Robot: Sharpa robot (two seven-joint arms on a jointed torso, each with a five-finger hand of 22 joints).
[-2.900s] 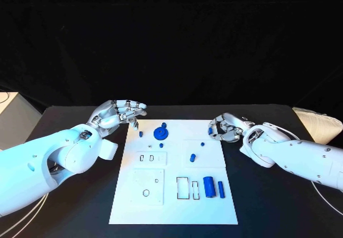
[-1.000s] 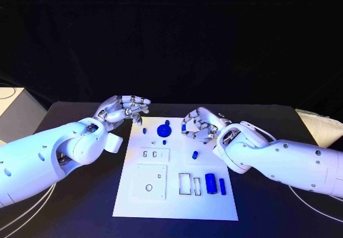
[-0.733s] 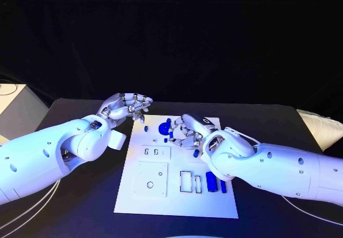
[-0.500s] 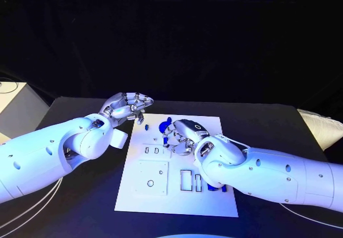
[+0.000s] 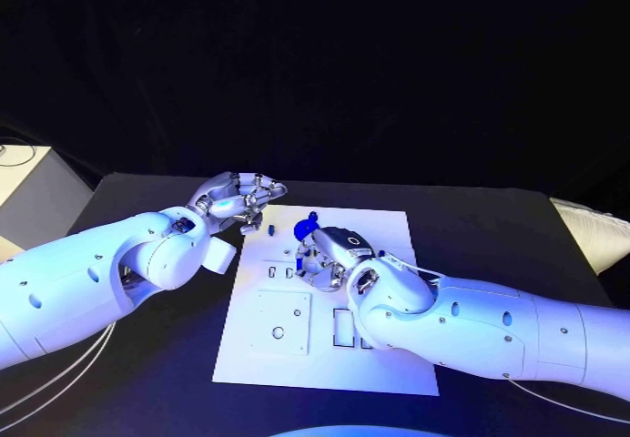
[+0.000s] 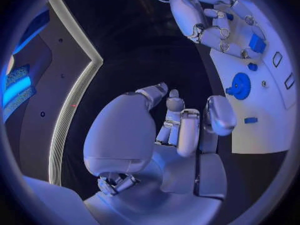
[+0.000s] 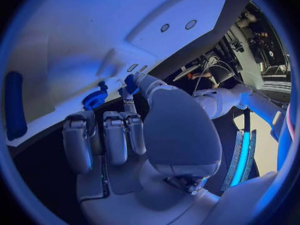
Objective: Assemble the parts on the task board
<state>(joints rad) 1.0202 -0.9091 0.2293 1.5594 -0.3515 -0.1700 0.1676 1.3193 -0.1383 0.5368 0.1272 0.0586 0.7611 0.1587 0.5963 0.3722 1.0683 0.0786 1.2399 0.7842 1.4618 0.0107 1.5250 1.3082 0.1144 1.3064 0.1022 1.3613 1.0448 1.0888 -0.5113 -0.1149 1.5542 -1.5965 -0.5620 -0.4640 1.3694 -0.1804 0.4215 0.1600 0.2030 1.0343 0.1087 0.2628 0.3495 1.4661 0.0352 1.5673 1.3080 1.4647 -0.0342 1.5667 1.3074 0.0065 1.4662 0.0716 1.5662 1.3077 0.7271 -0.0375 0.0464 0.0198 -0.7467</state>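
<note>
The board [image 5: 394, 300] is laid flat in the middle of the black counter [image 5: 157, 346], long side running front to back.

The left robot hand [image 5: 238, 202] is held just off the board's far left corner, above the counter. Its fingers are curled in with nothing seen between them; the same is seen in the left wrist view [image 6: 181, 130].

The right robot hand [image 5: 324, 258] is placed over the board's far half, near the middle, with the right arm crossing over the board's right side. Its fingers are bent down toward the board. In the right wrist view [image 7: 119, 135] the fingers are drawn in side by side, and a small blue part [image 7: 131, 82] is seen at the thumb tip; whether it is pinched or only touched cannot be told.

A round blue gear [image 5: 306, 228] is seated near the board's far edge, just beyond the right robot hand. A small blue peg [image 5: 270, 230] is found left of the gear, near the left robot hand. A long blue bar [image 7: 14, 105] is lying on the board, well apart from the gear.

Empty rectangular slots [image 5: 279, 271] are cut left of the right robot hand. A square plate [image 5: 279, 320] with an oval hole is set toward the board's near left.
</note>
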